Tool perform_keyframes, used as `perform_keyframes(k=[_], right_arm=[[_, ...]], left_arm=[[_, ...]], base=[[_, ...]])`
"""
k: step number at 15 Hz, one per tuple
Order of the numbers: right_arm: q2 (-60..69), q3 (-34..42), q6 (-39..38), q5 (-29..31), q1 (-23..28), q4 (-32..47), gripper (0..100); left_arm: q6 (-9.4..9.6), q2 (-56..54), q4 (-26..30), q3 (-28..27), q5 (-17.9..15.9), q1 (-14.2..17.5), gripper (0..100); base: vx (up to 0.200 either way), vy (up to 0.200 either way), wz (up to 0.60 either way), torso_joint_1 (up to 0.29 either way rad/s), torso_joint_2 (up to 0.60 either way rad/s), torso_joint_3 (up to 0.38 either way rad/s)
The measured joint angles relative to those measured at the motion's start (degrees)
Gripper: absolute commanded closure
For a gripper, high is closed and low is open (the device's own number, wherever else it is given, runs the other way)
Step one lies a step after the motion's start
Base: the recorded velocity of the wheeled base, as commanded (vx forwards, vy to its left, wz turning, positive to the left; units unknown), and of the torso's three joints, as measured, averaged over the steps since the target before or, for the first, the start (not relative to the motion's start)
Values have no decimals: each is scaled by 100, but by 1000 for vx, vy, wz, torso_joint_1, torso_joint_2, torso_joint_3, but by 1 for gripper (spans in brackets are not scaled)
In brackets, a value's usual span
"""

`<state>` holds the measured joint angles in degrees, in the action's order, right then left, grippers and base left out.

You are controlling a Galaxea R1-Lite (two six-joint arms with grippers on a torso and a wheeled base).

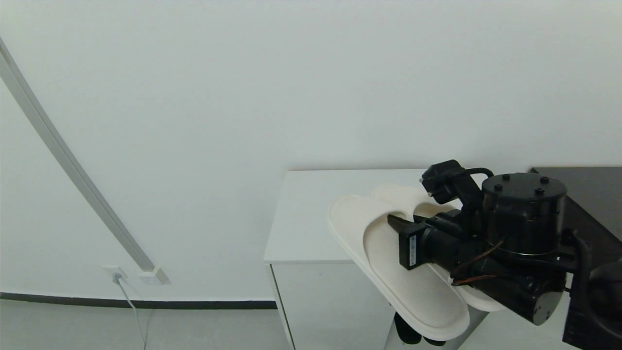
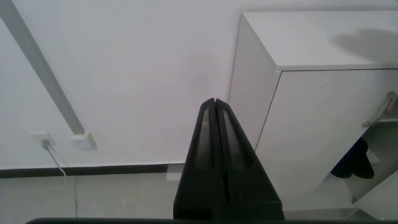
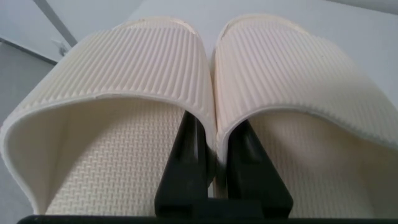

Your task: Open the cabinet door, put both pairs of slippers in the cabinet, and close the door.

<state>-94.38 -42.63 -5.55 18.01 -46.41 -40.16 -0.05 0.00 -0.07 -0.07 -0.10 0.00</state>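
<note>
The right gripper (image 3: 214,140) is clamped on the touching inner edges of the cream slippers (image 3: 143,81) and holds the pair in front of the cabinet (image 1: 311,218). The left gripper (image 2: 215,115) hangs empty, jaws together. A dark pair (image 2: 353,163) seems to sit inside the open cabinet. The step in hand is probably stowing the second pair; next, lower it into the opening beside the dark pair.

Indoor room, bare, test-space look: plain white wall (image 1: 243,97), surface cable trunking (image 1: 129,245), socket (image 1: 114,272), black skirting (image 1: 146,304), white cabinet (image 1: 311,218), grey floor (image 1: 73,325).
</note>
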Motion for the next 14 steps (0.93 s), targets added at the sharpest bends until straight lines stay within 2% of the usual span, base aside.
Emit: perform_keyframes(k=[11, 14], right_arm=[[179, 165, 40, 9, -85, -10, 100], [182, 208, 76, 20, -96, -13, 100]], left_arm=[[-2, 0, -2, -4, -12, 0, 100], [-2, 0, -2, -2, -9, 0, 100]], base=[[-200, 0, 0, 1, 1, 3], [0, 0, 0, 0, 0, 0]])
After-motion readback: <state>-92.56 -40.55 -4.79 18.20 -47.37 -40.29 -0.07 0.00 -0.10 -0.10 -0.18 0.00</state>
